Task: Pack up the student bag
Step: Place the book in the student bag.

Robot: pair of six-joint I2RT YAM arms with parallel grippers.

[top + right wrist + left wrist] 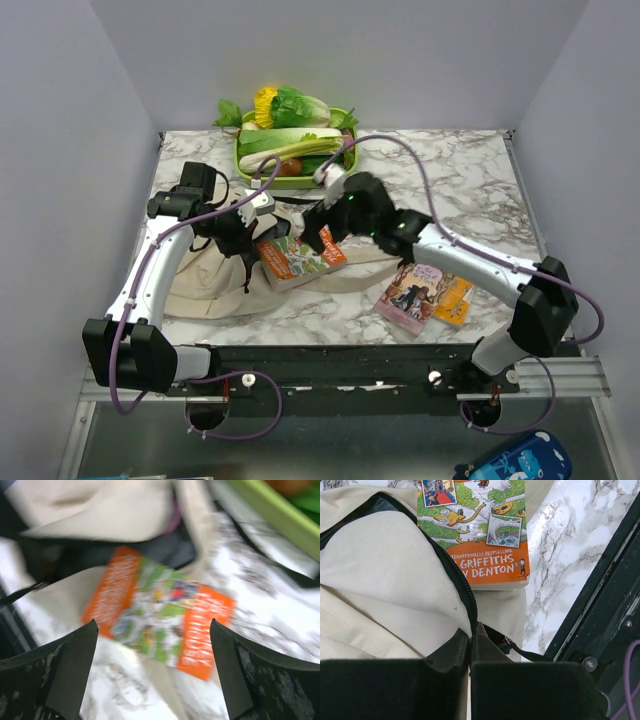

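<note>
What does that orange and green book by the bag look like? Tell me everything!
The book is a thick paperback with orange bands and a busy green cartoon cover; its lower band reads GRIFFITHS and DENTON. It lies flat, closed, cover up, partly on the student bag beside its open zip, partly over the marble table. The right gripper hangs open above it, not gripping it.
</note>
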